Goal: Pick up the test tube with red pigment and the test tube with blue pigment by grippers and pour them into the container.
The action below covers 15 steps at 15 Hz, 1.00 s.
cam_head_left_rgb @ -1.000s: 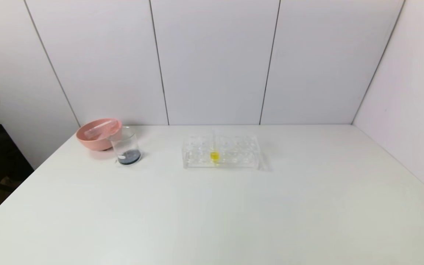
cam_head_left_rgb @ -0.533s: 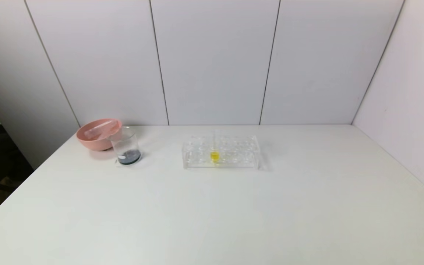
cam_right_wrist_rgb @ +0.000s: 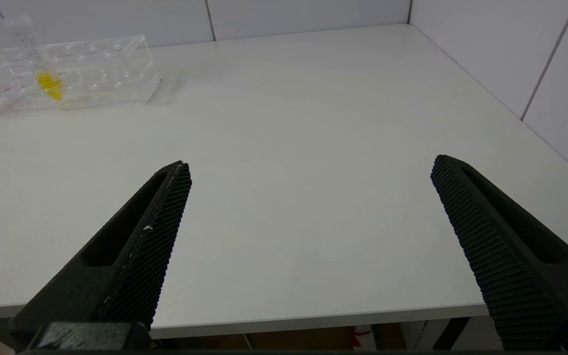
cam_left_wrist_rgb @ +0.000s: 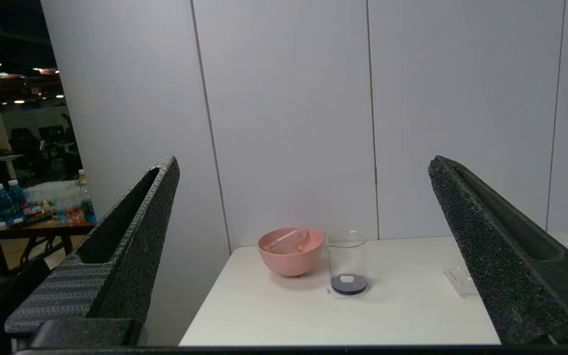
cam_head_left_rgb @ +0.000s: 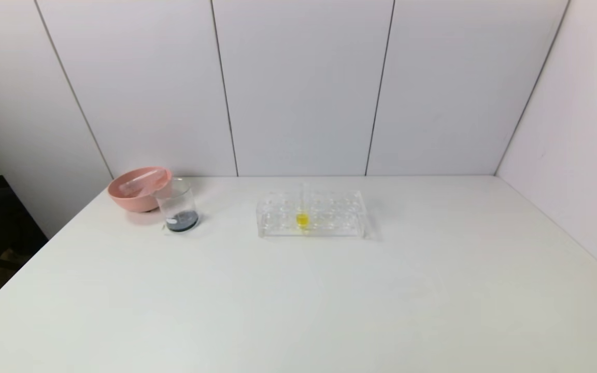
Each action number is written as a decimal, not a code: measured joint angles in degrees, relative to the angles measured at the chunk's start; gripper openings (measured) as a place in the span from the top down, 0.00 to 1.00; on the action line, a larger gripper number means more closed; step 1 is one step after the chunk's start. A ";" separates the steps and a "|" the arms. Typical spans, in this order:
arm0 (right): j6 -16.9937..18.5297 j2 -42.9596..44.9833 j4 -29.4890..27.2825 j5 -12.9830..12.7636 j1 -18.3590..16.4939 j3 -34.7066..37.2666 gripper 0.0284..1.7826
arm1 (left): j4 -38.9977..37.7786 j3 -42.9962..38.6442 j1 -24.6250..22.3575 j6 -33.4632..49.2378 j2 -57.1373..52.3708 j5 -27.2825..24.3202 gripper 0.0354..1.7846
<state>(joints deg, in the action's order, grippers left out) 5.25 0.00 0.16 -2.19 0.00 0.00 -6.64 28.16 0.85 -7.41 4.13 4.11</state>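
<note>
The beaker (cam_head_left_rgb: 178, 205) stands on the white bench (cam_head_left_rgb: 298, 290) at its far left, holding a shallow dark pool at the bottom. Touching it on the far-left side sits a pink bowl (cam_head_left_rgb: 138, 189) with clear tubes (cam_head_left_rgb: 138, 182) lying inside; no red or blue liquid shows in them. Well to the right, the clear rack (cam_head_left_rgb: 311, 213) holds one upright tube of yellow liquid (cam_head_left_rgb: 302, 219). The left claw (cam_left_wrist_rgb: 303, 167) hangs wide off the bench's near-left edge, facing the beaker. The right claw (cam_right_wrist_rgb: 311, 167) hangs wide and empty above the near edge.
</note>
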 joint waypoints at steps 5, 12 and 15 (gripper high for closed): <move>-0.02 0.00 0.00 0.02 0.00 0.00 0.00 | -3.49 -20.99 -0.45 1.07 -3.80 -0.87 0.01; 0.00 0.00 0.00 0.00 0.00 0.00 0.00 | 6.49 -28.09 -0.52 6.81 -4.13 -3.36 0.01; 0.04 0.00 0.00 0.00 0.00 0.00 0.00 | 6.60 -28.14 -0.52 6.92 -4.13 -3.36 0.01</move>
<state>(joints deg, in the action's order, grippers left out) 5.29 0.00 0.16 -2.19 0.00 0.00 -0.05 0.02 0.33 -0.49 0.00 0.74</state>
